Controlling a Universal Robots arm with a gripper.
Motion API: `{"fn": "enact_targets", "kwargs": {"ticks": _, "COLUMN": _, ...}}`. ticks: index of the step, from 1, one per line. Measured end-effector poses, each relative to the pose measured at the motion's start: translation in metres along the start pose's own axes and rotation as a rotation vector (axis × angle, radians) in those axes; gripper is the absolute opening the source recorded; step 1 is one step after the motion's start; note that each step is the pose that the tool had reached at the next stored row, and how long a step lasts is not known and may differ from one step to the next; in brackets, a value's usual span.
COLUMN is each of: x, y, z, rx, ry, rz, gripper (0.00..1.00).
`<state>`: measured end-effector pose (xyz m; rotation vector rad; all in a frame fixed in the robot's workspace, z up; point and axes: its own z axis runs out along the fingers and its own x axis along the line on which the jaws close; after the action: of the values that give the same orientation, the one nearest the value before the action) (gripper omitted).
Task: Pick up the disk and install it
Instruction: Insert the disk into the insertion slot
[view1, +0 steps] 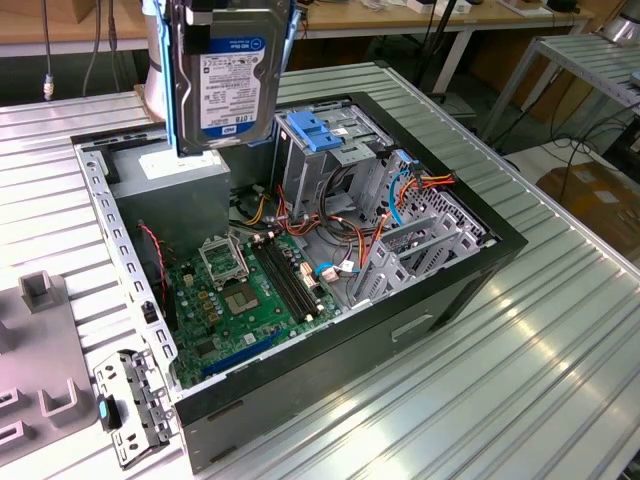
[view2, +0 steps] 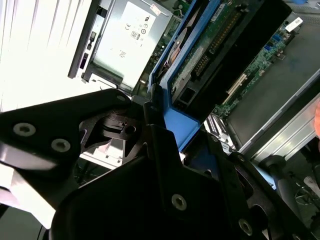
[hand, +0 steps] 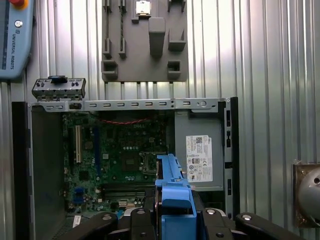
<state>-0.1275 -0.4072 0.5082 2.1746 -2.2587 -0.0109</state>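
The disk (view1: 225, 75) hangs upright at the top of the exterior view, above the back of the open computer case (view1: 480, 250). Its white and blue label faces the camera, and light-blue rails run down its sides. My gripper (hand: 172, 216) is shut on it. In the first wrist view the black fingers (hand: 140, 220) clamp either side of the disk's blue rail (hand: 172, 192). The second wrist view shows the disk's underside circuit board (view2: 210, 50) and blue rail (view2: 182, 125) between the black fingers (view2: 160, 145). The disk is above the power supply and the motherboard, clear of the case.
Inside the case are a grey power supply (view1: 185, 180) with a white sticker, a green motherboard (view1: 240, 290), a metal drive cage with a blue latch (view1: 312, 135) and loose orange and blue cables (view1: 400, 195). A grey fixture block (view1: 40, 370) and a metal bracket (view1: 130, 405) lie beside the case.
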Motion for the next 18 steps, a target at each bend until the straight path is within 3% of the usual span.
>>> {"fn": "enact_targets", "kwargs": {"ticks": 18, "x": 0.0061, "y": -0.0002, "z": 0.0, "rx": -0.0001, "ry": 0.0001, "rz": 0.0, "gripper": 0.37}}
